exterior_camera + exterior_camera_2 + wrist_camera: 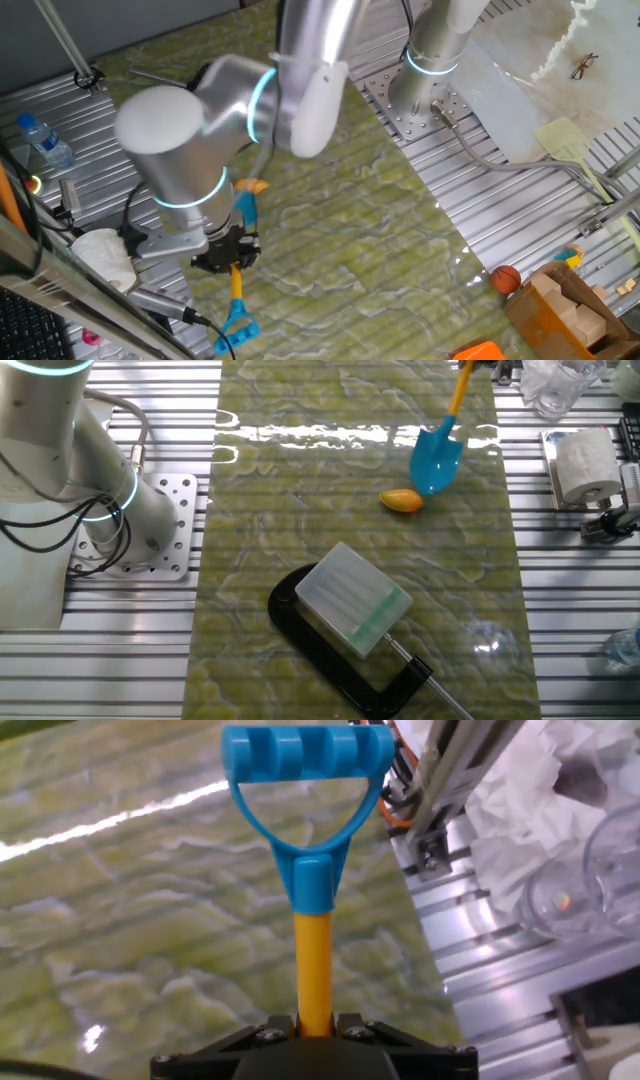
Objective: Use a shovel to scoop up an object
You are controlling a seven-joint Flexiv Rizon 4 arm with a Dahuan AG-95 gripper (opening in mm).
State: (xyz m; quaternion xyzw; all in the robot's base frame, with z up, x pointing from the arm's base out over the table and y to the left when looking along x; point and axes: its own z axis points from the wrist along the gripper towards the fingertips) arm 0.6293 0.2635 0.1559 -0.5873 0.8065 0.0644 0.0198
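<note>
Hand (314, 1025) clamped tight around the shovel's (313, 960) yellow shaft.

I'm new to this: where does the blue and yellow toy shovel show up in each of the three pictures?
One fixed view: the shovel is lower left, under the arm, D-handle near the bottom edge.
The other fixed view: the shovel is top right, its blade beside the lemon-like object.
Hand view: the shovel fills the centre, handle up.
Shared landmark: the green marbled mat.

In the other fixed view, the shovel (438, 458) blade lies just beside the object (402, 500), up and right of it. The clamp (345, 650) sits below the object, well apart.
</note>
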